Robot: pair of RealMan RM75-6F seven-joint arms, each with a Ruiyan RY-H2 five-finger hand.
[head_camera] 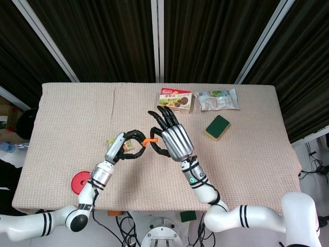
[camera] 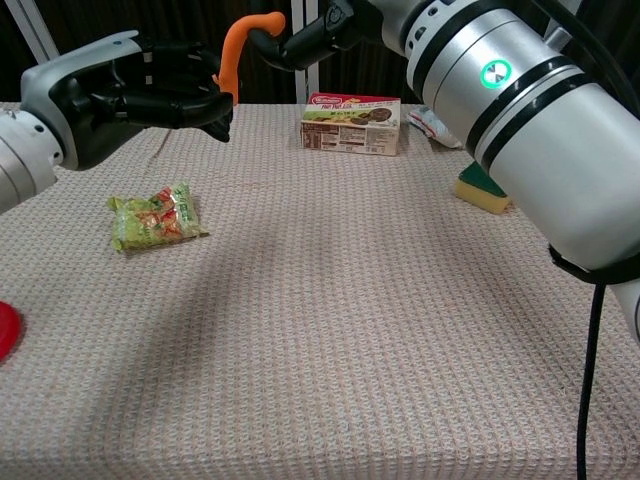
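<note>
Print on snack box (camera: 352, 123) too small; unreadable.

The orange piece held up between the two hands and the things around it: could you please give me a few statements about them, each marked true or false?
1. The orange piece is held in the air between the left hand and the right hand. True.
2. The green snack packet is gripped by the left hand. False: it lies on the table.
3. The green sponge lies on top of the biscuit box. False: it lies on the cloth, apart from it.
4. A red disc lies near the table's front left edge. True.
</note>
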